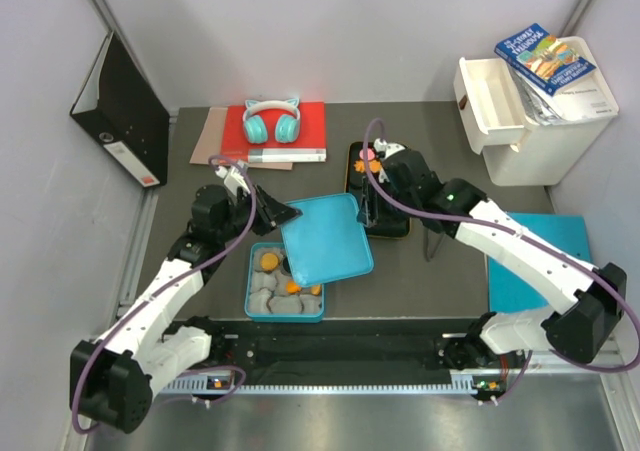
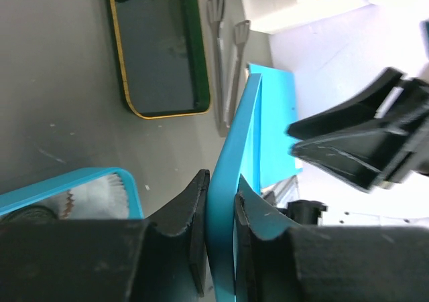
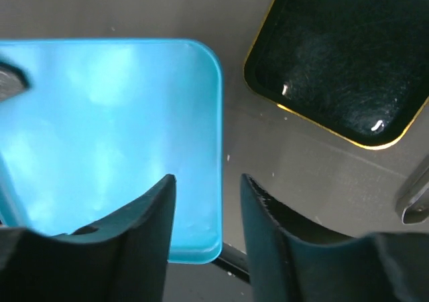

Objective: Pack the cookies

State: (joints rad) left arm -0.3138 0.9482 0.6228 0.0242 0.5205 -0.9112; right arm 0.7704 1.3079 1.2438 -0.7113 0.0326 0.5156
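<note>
Left claw (image 2: pixel 221 215) clamped on edge of blue lid (image 2: pixel 242 134), above the box's (image 1: pixel 284 317) far edge | lid tilted across the box's far-right part | right claw (image 3: pixel 206 181) jaws apart, holding nothing, over the lid's rim beyond the box | orange cookies (image 1: pixel 268 261) inside the box, uncovered | black tray (image 3: pixel 335 61) on table (image 1: pixel 420 291) beyond the box.

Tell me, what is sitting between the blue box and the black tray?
The blue lid, pinched at its edge by the left gripper, sits between the box and the black tray; the top view shows it.
</note>
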